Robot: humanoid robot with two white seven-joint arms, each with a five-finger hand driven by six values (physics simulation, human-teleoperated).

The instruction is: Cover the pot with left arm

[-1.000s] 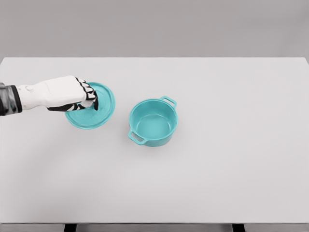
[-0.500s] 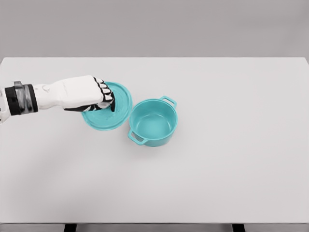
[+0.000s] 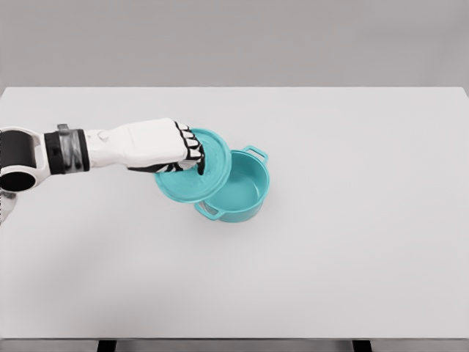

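Head view: the left hand [image 3: 172, 149] reaches in from the left edge of the frame, its white forearm lying level across the middle left. Its fingers [image 3: 192, 152] are curled down onto the centre of the teal lid [image 3: 196, 180] and clamp it there; the knob itself is hidden under the hand, so the exact hold cannot be made out. The lid sits left of centre and is carried tilted, its right rim overlapping the left part of the teal pot [image 3: 245, 192]. The pot stands upright just right of it, near the middle of the frame, one handle pointing to the upper right and the other to the lower left, peeping out below the lid. Most of the pot's mouth is uncovered.

As a judgement, the task is past halfway: the lid is picked up and brought to the pot, but it is not centred and not set down. What is left is a short shift to the right, levelling the lid, lowering it onto the rim and letting go.

The white table [image 3: 352, 257] is bare to the right, above and below the pot, and its edges lie well apart from the work. The right arm does not show.
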